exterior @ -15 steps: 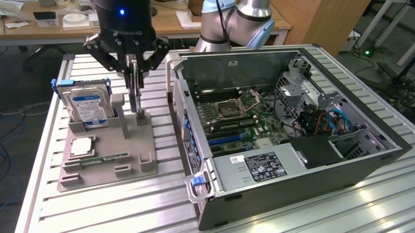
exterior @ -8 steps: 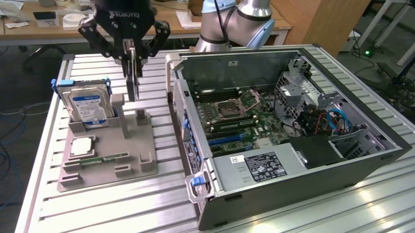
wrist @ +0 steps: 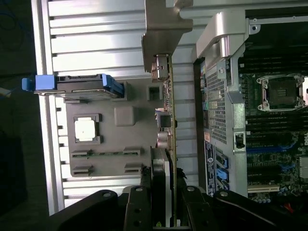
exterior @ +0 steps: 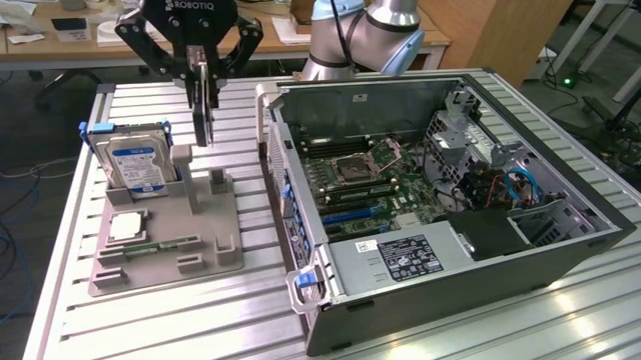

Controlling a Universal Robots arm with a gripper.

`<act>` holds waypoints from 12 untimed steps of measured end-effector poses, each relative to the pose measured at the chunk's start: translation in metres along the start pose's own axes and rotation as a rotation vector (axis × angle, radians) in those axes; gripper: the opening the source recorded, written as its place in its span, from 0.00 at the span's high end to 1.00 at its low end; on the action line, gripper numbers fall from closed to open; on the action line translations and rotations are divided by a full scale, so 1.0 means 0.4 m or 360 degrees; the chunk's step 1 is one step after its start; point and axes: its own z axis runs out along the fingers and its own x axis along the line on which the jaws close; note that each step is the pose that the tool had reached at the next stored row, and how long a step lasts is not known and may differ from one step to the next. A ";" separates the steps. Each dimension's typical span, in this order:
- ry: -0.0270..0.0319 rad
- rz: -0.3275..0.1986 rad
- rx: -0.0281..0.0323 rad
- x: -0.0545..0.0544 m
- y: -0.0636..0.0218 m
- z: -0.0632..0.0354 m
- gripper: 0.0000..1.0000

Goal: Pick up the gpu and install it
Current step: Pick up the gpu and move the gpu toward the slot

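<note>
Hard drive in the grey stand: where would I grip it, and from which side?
Probably its upper edge, from straight above, clamping the two broad faces. The hard drive stands upright in the stand, its lower part sunk in a slot, leaving the upper part free.

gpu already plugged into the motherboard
No, the gpu hangs gripped between the fingers above the grey parts stand, outside the computer case.

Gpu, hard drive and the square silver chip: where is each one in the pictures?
gpu [exterior: 203,116]: exterior view, on its thin dark edge.
hard drive [exterior: 137,166]: exterior view, on its blue-white label.
square silver chip [exterior: 125,225]: exterior view, on its flat top.
</note>
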 end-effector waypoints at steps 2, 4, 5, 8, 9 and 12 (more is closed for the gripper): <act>0.00000 0.0000 0.00000 -0.012 0.001 0.000 0.72; -0.00021 -0.0002 -0.00001 -0.024 0.002 0.000 0.72; -0.00084 -0.0003 -0.00008 -0.028 0.002 0.000 0.72; -0.00392 -0.0007 -0.00029 -0.041 0.003 0.001 0.72; -0.00532 -0.0012 -0.00040 -0.042 0.003 0.001 0.72; -0.00598 -0.0058 -0.00049 -0.044 0.003 0.002 0.72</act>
